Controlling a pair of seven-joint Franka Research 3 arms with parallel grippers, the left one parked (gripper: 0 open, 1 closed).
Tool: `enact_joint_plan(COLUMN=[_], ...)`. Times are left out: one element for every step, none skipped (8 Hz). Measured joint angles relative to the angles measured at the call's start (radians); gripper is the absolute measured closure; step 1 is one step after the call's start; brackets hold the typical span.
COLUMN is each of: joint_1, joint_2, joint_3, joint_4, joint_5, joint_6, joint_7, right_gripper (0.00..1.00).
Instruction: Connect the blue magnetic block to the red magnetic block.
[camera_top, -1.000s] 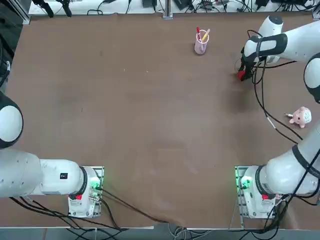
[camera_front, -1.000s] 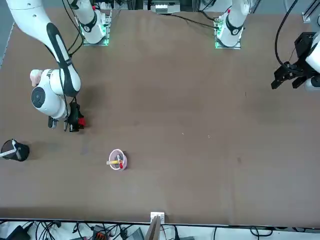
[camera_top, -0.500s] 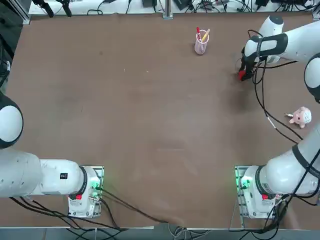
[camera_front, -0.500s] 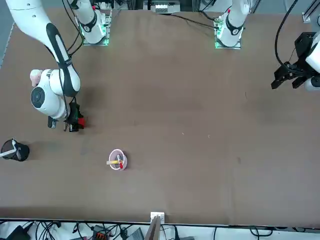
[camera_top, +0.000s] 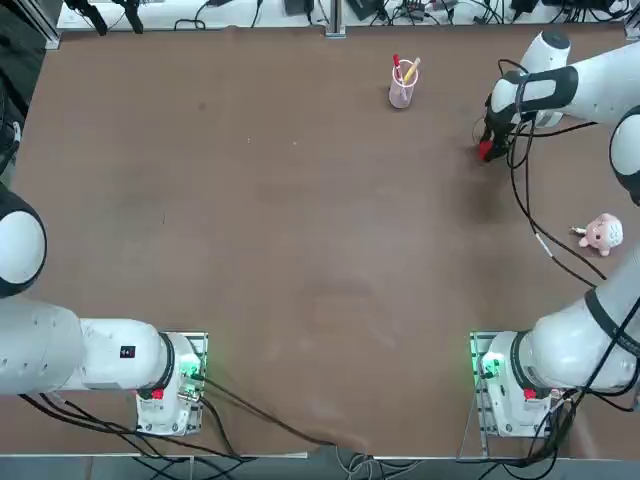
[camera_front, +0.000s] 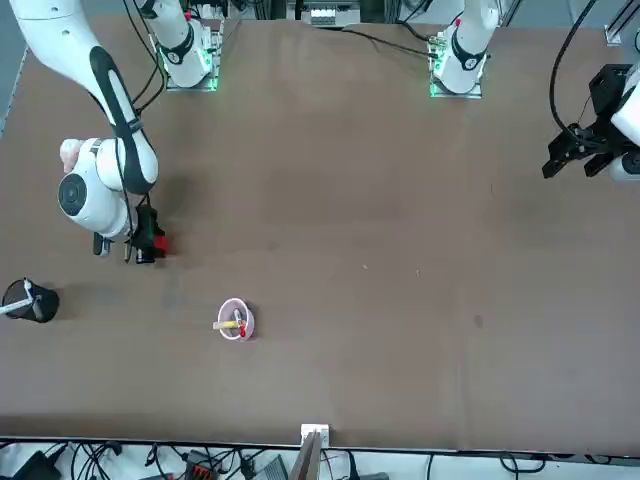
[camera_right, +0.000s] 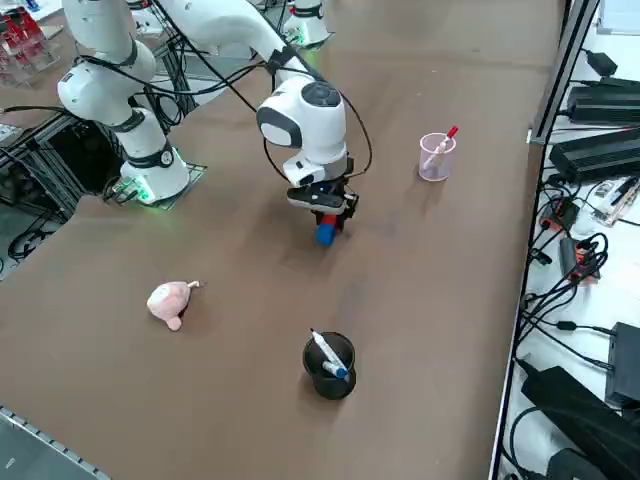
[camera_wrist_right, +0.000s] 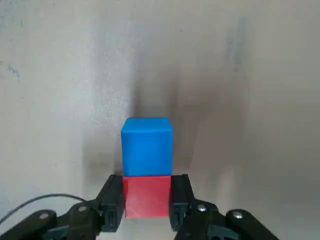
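where my right gripper (camera_wrist_right: 146, 202) sits at the table's one o'clock, jaws pinching the red magnetic block (camera_wrist_right: 146, 196), blue magnetic block (camera_wrist_right: 147, 146) touching its far face

A brown table (camera_top: 300, 250) carried only a few stray things. A small clear pink cup (camera_top: 401, 92) stood near its far edge, holding a red pen and a yellow one that leaned out above the rim. A pink plush toy (camera_top: 601, 234) lay on its side near the right edge. A black cup (camera_right: 329, 366) with a white-and-blue marker stood near the far right corner.
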Motion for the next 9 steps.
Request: enact_joint_plan(joint_1=[-0.001,-0.001,-0.001,-0.001,-0.001,-0.002,-0.002,-0.002,-0.002], joint_2=[0.0,0.0,0.0,0.0,0.0,0.0,-0.002,-0.008,-0.024], joint_3=[0.0,0.0,0.0,0.0,0.0,0.0,0.0,0.0,0.0], joint_4=[0.0,0.0,0.0,0.0,0.001,0.004,0.01,0.021,0.041], joint_5=[0.0,0.0,0.0,0.0,0.0,0.0,0.0,0.0,0.0], joint_6=[0.0,0.0,0.0,0.001,0.002,0.004,0.006,0.0,-0.033], joint_7=[0.0,-0.001,-0.001,-0.001,-0.001,-0.001,-0.001,-0.001,-0.001], right_gripper=[0.52,0.52,0.52,0.39,0.22,0.04,0.0,0.0,0.0])
